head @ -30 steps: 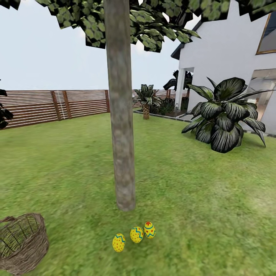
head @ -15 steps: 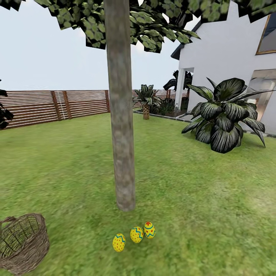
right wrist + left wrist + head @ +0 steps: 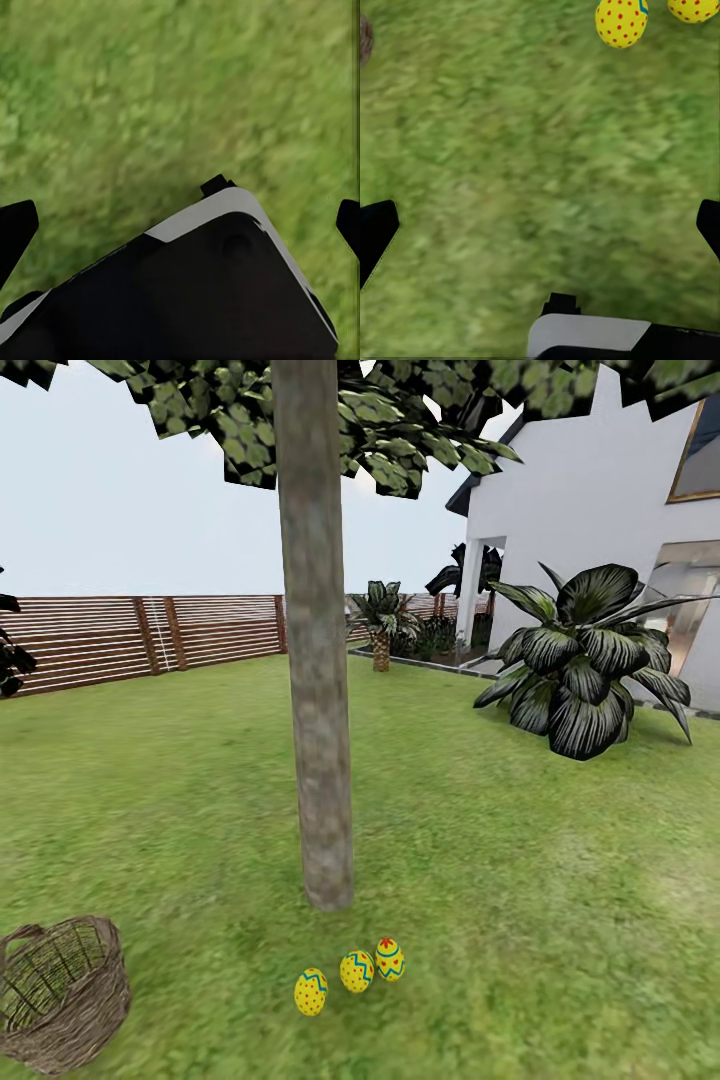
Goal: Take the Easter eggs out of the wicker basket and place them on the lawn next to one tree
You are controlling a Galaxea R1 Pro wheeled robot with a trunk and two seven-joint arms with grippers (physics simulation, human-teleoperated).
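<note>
We see all three Easter eggs (image 3: 356, 971) on the lawn (image 3: 520, 920) just beside the tree (image 3: 320, 760), the wicker basket (image 3: 62, 992) empty. Both jaws stand apart, holding nothing. A careless arm swing could roll an egg away.

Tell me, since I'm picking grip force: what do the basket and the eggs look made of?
The round tan-brown woven basket looks like stiff matte wicker, with light showing through its weave. The three yellow eggs with blue zigzags look smooth, hard and painted; the material underneath is unclear.
</note>
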